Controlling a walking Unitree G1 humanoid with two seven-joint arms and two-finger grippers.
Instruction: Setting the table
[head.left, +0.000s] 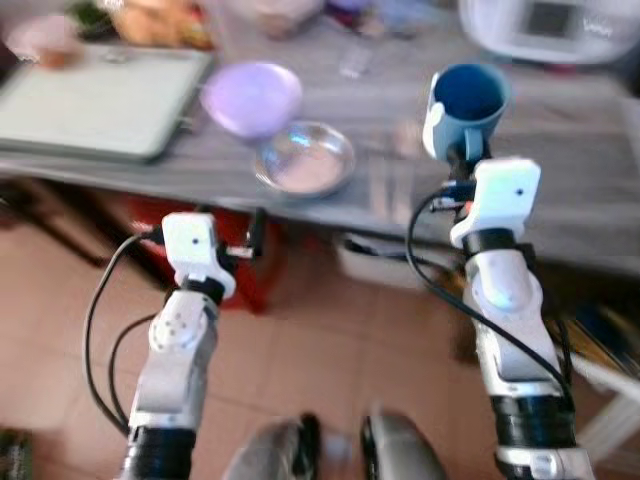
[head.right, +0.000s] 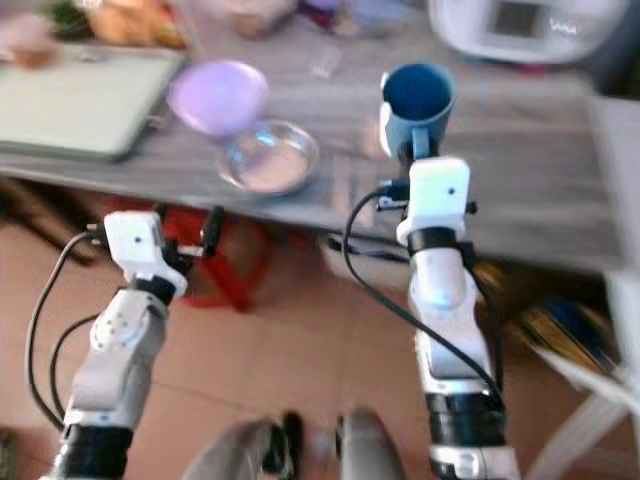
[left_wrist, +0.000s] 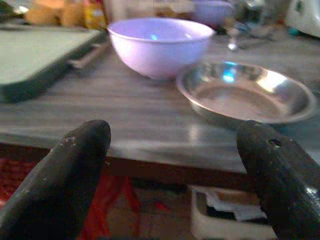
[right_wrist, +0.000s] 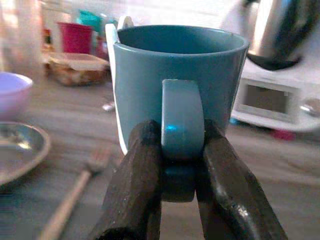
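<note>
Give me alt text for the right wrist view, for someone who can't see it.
The right gripper pinches the handle of an upright blue mug between its two black fingers, above a grey table. To one side lie a wooden-handled fork, a metal plate and a lilac bowl; a white appliance stands behind.

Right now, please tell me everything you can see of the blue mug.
The blue mug looks like glazed ceramic, with a white decoration on its side and one thick handle. It is upright, and what shows of its inside looks empty. The right gripper is shut on the handle and holds it above the grey table, near a fork.
</note>
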